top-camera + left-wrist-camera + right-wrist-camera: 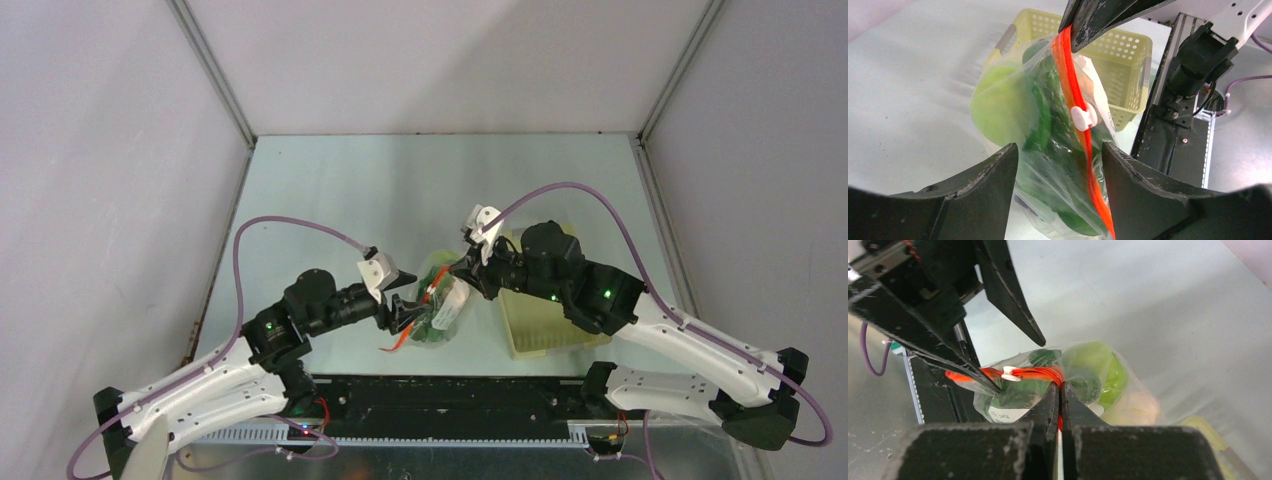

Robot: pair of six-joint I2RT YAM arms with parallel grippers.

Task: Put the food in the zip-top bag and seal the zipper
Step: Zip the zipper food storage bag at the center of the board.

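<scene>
The zip-top bag (440,305) hangs between the two grippers, holding a green apple (998,107) and dark green vegetables (1043,125). Its orange-red zipper (1074,85) runs top to bottom, with the white slider (1083,116) partway along. My right gripper (1060,385) is shut on the far end of the zipper strip and shows at the top of the left wrist view (1098,20). My left gripper (1059,146) is open, its fingers standing either side of the bag's lower part and the strip, touching nothing that I can see.
A pale yellow perforated basket (545,330) stands just right of the bag, under the right arm. The black rail (440,395) with the arm bases runs along the near edge. Grey walls close in the table.
</scene>
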